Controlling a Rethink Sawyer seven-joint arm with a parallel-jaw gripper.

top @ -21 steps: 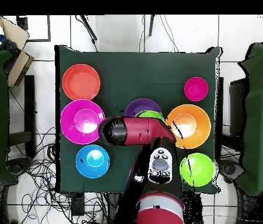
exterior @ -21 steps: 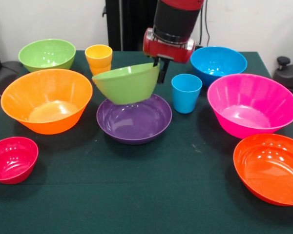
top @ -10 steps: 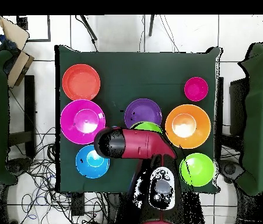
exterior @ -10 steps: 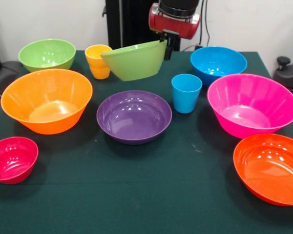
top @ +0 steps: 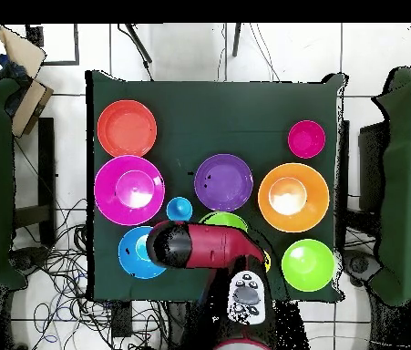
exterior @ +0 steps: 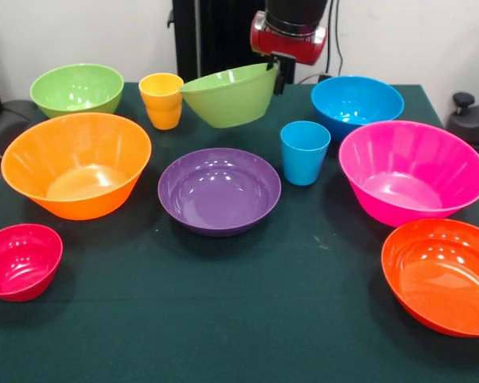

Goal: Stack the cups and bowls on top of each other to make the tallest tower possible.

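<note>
Green plastic is seen aloft: a green bowl (exterior: 227, 96) is held tilted above the counter (exterior: 247, 319), its rim pinched at the right side by the fingers (exterior: 278, 73) of the red and black gripper (exterior: 281, 76). The lifted bowl hangs beside the yellow-orange cup (exterior: 162, 100) near the far edge, clear of the purple bowl (exterior: 219, 191) resting at the counter's centre. A light blue cup (exterior: 305, 152) stands upright just right of the purple bowl, in front of the blue bowl (exterior: 357, 104). A second green bowl (exterior: 77, 88) sits at the far left corner, with the large orange bowl (exterior: 76, 163) in front of it and the small crimson bowl (exterior: 20, 260) near the left front corner. Along the right edge, the large pink bowl (exterior: 413, 171) and the red-orange bowl (exterior: 443, 275) are set. Nothing is stacked.
</note>
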